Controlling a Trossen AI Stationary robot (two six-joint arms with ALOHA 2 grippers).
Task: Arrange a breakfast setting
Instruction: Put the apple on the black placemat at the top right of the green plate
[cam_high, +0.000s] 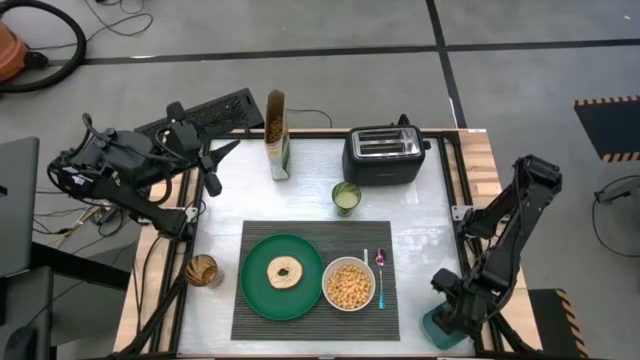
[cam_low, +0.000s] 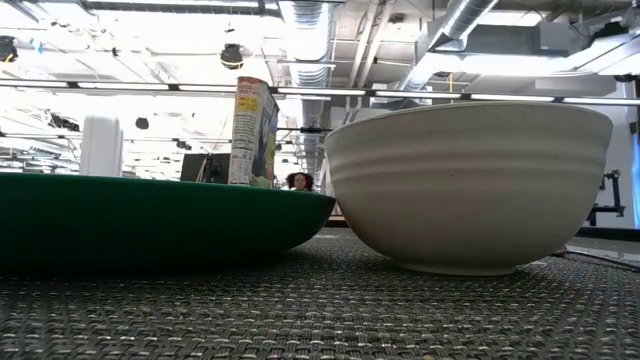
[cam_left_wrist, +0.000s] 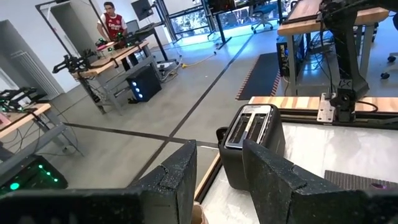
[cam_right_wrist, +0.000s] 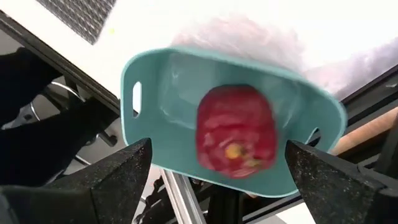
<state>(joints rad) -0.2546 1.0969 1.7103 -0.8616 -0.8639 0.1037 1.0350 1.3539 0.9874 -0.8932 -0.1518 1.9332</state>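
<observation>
One dark ribbed rectangular placemat (cam_high: 315, 280) lies at the table's near middle, carrying a round green plate (cam_high: 262, 296) with a tan bagel (cam_high: 285, 271) on it, a smaller white bowl (cam_high: 349, 284) of yellow cereal pieces (cam_high: 350, 285) just beside, and a pink-teal spoon (cam_high: 380, 275) along the bowl's right. At the table's near right corner, a red apple (cam_right_wrist: 236, 137) sits inside a teal square container (cam_right_wrist: 168, 93); the right gripper (cam_right_wrist: 221, 171) hovers above it, fingers spread wide, holding nothing. The left gripper (cam_left_wrist: 219, 174) waits off the far left edge, fingers parted and empty.
</observation>
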